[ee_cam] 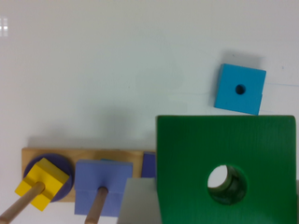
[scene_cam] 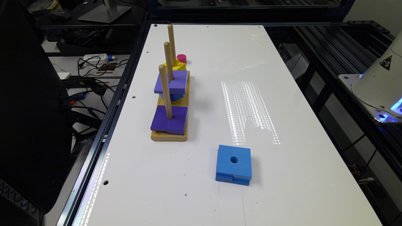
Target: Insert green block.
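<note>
The green block [ee_cam: 187,163] is aloft near the wrist camera, grip state unclear; pegs [ee_cam: 96,205] at eight o'clock, insertion pending.

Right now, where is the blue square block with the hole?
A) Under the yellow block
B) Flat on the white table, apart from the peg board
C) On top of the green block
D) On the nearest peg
B: the blue square block lies alone on the white table, well clear of the wooden peg board.
</note>
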Robot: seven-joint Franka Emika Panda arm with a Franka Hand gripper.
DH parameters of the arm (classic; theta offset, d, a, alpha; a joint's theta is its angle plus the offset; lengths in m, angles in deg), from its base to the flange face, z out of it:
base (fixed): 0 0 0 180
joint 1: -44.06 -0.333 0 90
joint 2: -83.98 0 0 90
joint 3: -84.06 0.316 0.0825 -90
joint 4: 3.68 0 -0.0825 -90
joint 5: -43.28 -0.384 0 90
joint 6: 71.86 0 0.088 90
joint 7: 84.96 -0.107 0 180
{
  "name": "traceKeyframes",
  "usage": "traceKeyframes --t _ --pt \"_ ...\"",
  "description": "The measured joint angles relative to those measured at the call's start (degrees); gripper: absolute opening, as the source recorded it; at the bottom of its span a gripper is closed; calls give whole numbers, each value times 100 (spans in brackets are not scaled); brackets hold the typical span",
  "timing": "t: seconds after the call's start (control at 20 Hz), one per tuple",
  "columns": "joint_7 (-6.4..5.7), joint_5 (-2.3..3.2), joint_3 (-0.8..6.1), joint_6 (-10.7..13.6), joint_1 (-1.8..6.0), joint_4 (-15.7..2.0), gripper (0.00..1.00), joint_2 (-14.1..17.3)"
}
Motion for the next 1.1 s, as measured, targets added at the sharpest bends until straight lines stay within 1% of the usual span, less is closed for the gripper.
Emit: traceKeyframes --t 0.6,1.1 --pt "0 0 1 -50 0 24 0 33" --pt "0 17 14 -351 -1 26 0 312"
